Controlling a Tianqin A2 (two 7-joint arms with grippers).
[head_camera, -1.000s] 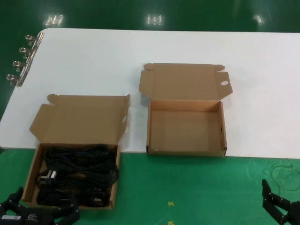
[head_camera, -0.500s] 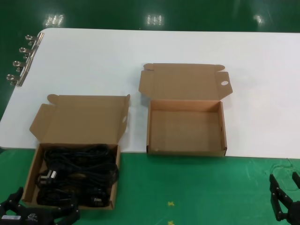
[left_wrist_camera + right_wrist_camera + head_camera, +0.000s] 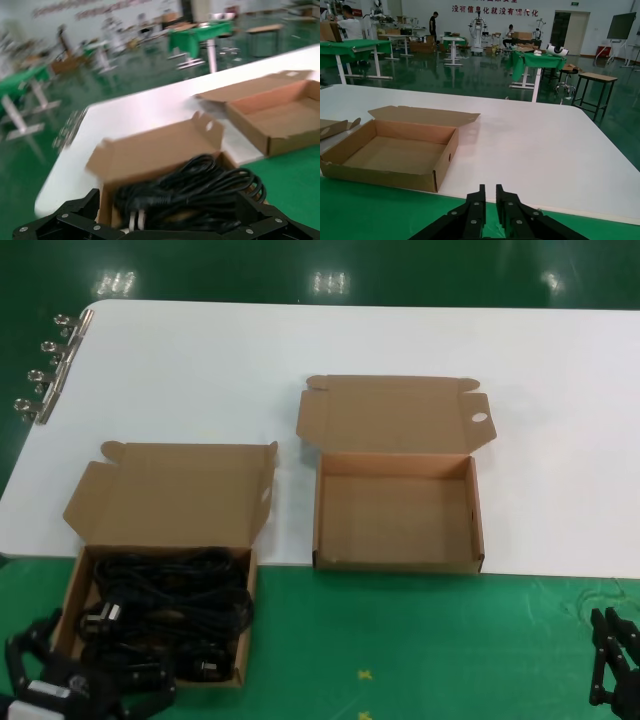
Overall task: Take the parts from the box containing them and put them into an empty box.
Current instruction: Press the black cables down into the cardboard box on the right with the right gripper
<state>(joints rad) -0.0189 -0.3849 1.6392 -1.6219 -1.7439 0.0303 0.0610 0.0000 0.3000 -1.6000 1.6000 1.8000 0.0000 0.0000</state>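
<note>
My left gripper (image 3: pixel 85 680), jaws spread wide, lower left over tangled power cords (image 3: pixel 165 610); could snag several

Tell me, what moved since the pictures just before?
The left hand rose at the near edge of the box of cords. The right hand drew its jaws nearly shut, in the corner of the head view. Neither grabbed anything. Both boxes, the empty box included, and the cords stayed put.
</note>
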